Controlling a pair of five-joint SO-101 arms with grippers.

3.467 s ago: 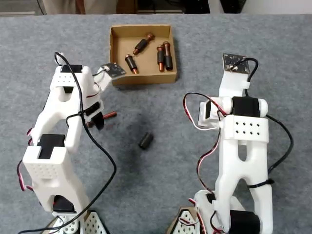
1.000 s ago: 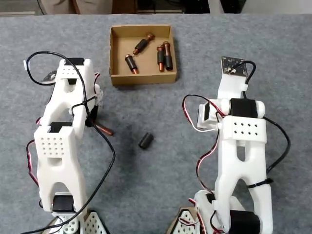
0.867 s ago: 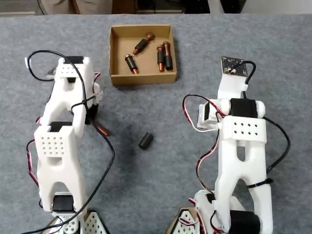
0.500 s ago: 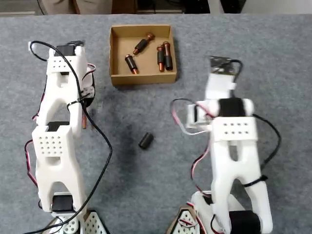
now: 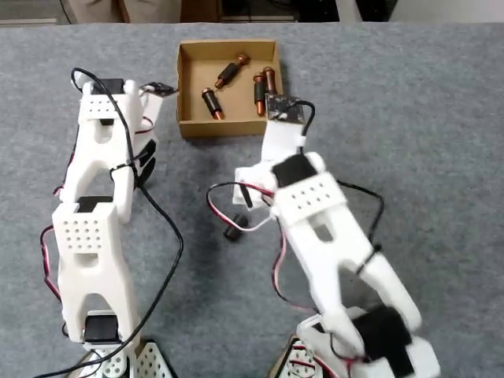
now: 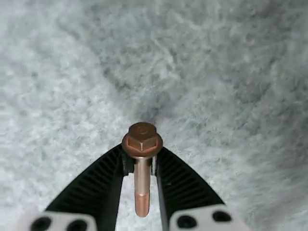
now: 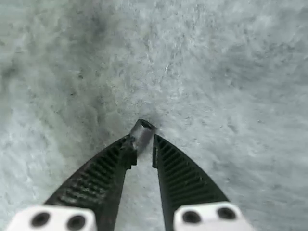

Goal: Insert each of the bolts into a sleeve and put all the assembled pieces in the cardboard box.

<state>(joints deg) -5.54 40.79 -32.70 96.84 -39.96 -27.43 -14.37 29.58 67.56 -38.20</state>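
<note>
Left gripper (image 6: 141, 156): jaws pinching the copper bolt (image 6: 141, 140) on the shank just under the hex head. The head stands proud of the tips and the threaded end points back between the jaws. Right gripper (image 7: 144, 144): jaws narrowly spread, with the black sleeve (image 7: 143, 131) below and beyond their tips on the grey counter (image 7: 231, 72); no clamping is evident. Assessment: both parts are small, rigid and light. The bolt's smooth metal and the sleeve's round body are judged liable to roll or twist in a loose pinch. The sleeve is best taken across its middle, leaving one end of the bore unobstructed so the shank can enter. Farther ahead of both pairs of jaws, the cardboard box (image 5: 228, 127) holds four assembled pieces (image 5: 228, 72), well apart from the loose sleeve.
</note>
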